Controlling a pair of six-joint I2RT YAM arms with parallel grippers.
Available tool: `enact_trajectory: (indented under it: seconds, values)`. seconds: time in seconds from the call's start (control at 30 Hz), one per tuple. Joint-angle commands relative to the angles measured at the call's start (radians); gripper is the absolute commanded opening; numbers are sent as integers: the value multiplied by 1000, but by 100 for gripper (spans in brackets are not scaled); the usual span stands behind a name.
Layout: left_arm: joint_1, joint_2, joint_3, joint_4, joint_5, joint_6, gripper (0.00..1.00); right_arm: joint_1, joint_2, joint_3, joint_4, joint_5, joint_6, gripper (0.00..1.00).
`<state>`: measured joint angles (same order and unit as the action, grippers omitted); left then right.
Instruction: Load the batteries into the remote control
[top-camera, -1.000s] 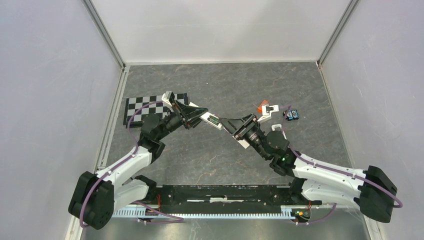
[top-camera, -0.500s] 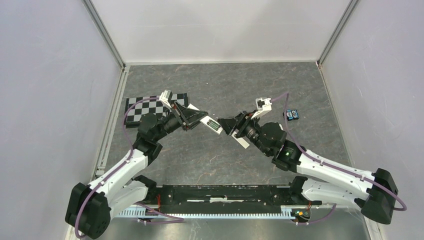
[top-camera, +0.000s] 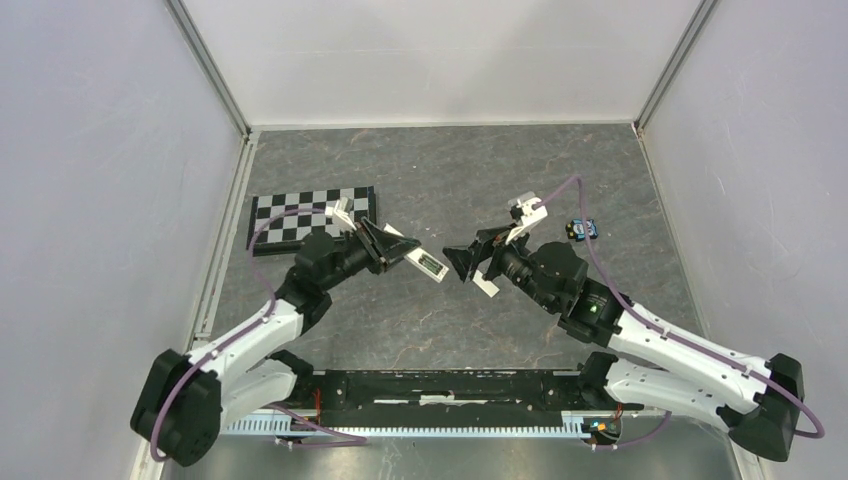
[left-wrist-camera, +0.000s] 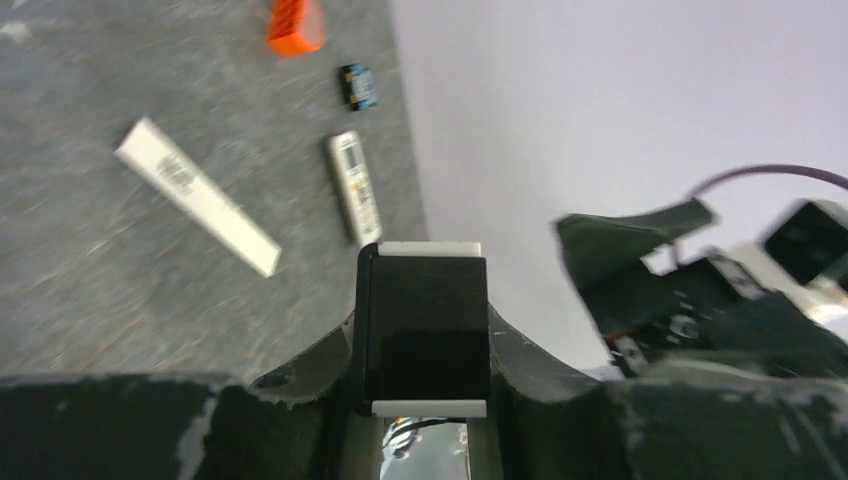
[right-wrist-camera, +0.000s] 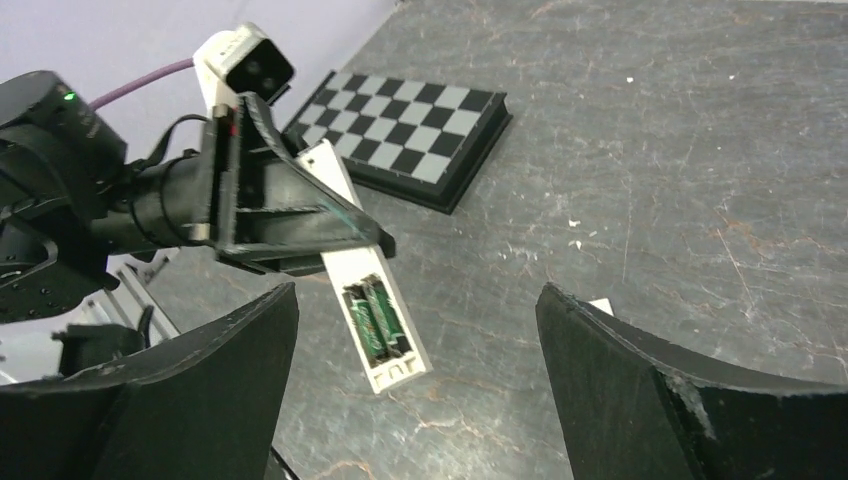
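My left end effector (top-camera: 398, 250) clenched on remote control (right-wrist-camera: 377, 312), batteries (right-wrist-camera: 372, 318) side by side in its recess; right end effector (top-camera: 465, 262) released, near its free end

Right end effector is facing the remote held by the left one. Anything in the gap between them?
Nothing visible. The open right end effector looks straight at the slim white remote control clamped in the left end effector, only air between them. Two green-marked dark batteries already sit in its recess.
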<state>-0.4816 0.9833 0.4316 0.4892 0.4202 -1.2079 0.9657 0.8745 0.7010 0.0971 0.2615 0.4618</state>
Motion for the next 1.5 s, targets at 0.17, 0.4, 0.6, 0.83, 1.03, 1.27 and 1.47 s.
enact_trajectory:
  seconds: [0.17, 0.4, 0.6, 0.83, 1.03, 1.27, 1.47]
  values:
    - [-132, 261, -75, 171, -211, 77, 2, -9, 21, 3, -95, -68, -83, 92]
    - [-156, 519, -85, 392, -196, 11, 2, -7, 129, -32, -167, -222, -267, 90]
    - [-160, 603, -118, 452, -216, 19, 6, -10, 277, -40, -150, -287, -304, 90]
    - [-167, 652, -150, 464, -262, 12, 22, -14, 443, -17, -106, -353, -335, 87]
    - [-168, 660, -180, 468, -283, -9, 31, -22, 569, 38, -108, -357, -337, 70]
    - [-170, 656, -198, 490, -274, -3, 34, -46, 669, 94, -105, -393, -416, 62]
    - [-169, 652, -208, 517, -273, -1, 37, -76, 758, 158, -129, -497, -453, 43]
